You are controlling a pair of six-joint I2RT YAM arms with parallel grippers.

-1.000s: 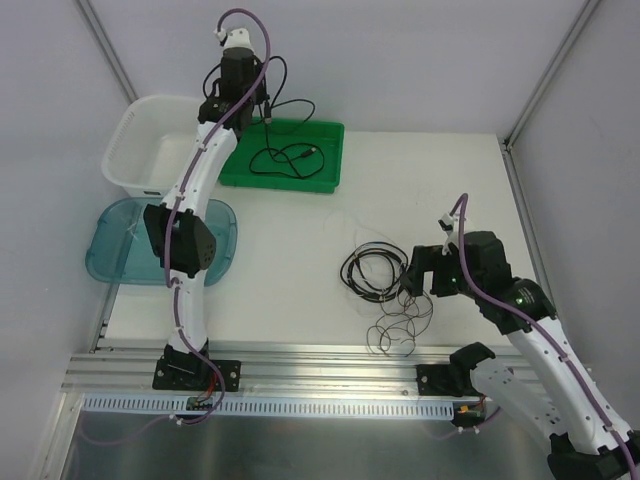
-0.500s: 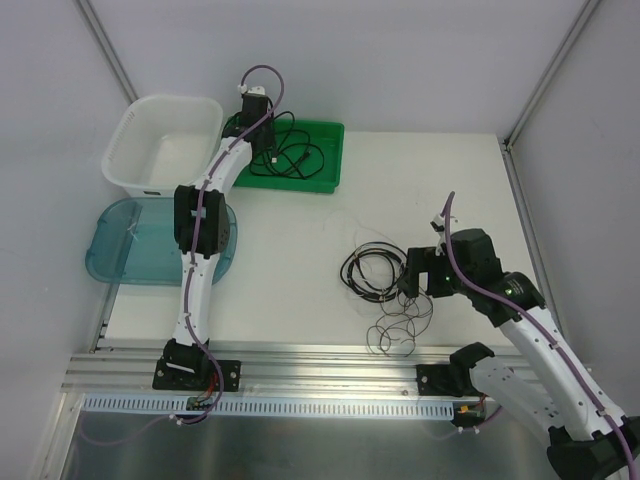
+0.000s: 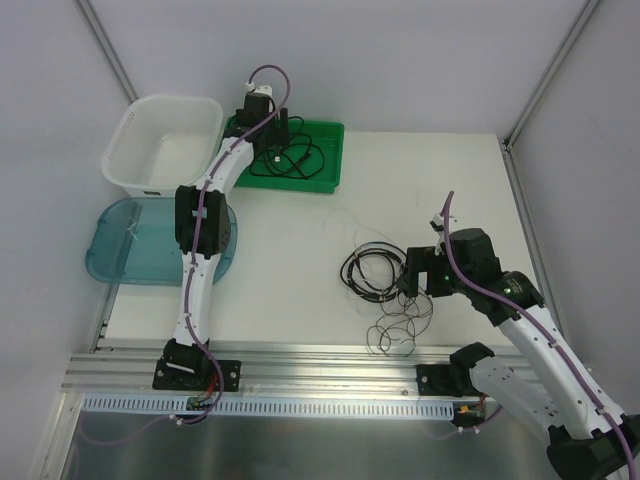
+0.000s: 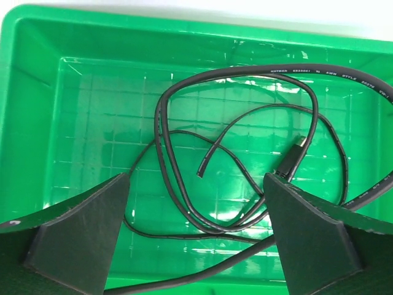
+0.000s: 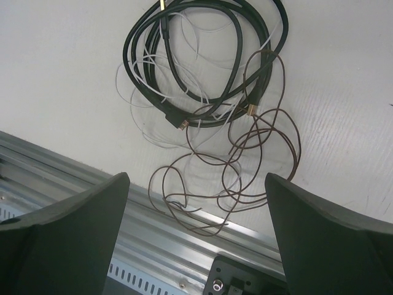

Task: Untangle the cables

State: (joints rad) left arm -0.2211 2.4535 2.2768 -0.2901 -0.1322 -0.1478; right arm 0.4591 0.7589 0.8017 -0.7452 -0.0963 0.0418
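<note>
Plug (image 4: 293,157) of black cable (image 4: 319,69) seen from left wrist; left claw (image 4: 195,184), right claw (image 5: 196,178) agape, empty.

Small white print along the black cable (image 4: 307,69), in the green tray (image 4: 37,92), beyond the left gripper (image 4: 195,179), letters too small to read surely

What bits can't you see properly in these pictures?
- Left wrist view: the black cable runs off the right edge and behind the fingers of the left gripper.
- Top view: the left arm hides the left end of the green tray.
- Right wrist view: the thin white cable fades into the pale table, too fine to follow.
- Top view: the brown wire is too small to trace.
</note>
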